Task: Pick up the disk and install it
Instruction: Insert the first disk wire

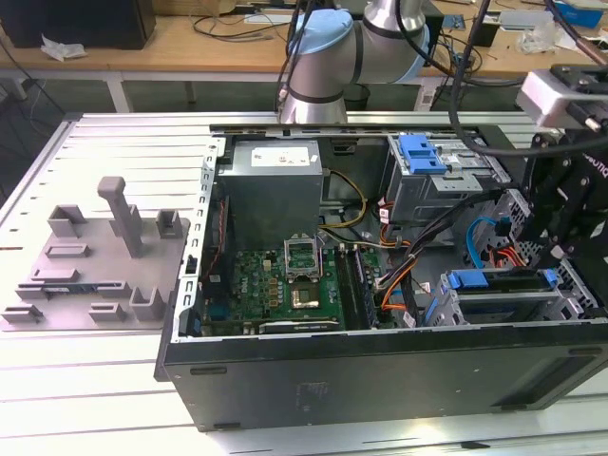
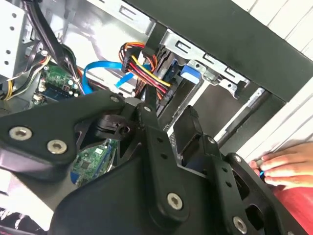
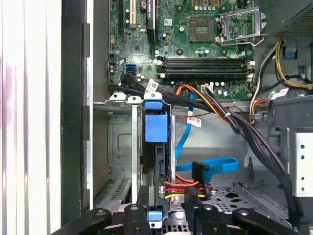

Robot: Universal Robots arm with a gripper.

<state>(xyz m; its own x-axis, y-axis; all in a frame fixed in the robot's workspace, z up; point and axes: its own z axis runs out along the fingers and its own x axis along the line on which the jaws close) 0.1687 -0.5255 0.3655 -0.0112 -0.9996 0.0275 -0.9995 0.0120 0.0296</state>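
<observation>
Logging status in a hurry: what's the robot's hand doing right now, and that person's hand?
Robot hand: over the disk in its bay; gripper part open.
Person's hand: off the case, holding something small and blue.

Open computer case lying on a slatted table, seen from above.
The power supply (image 1: 275,185) is sitting at the far left inside the case (image 1: 380,375), the motherboard (image 1: 275,290) nearer; the drive cage (image 1: 499,304) is sitting at the exterior view's right, the disk (image 3: 156,161) standing in it.
</observation>
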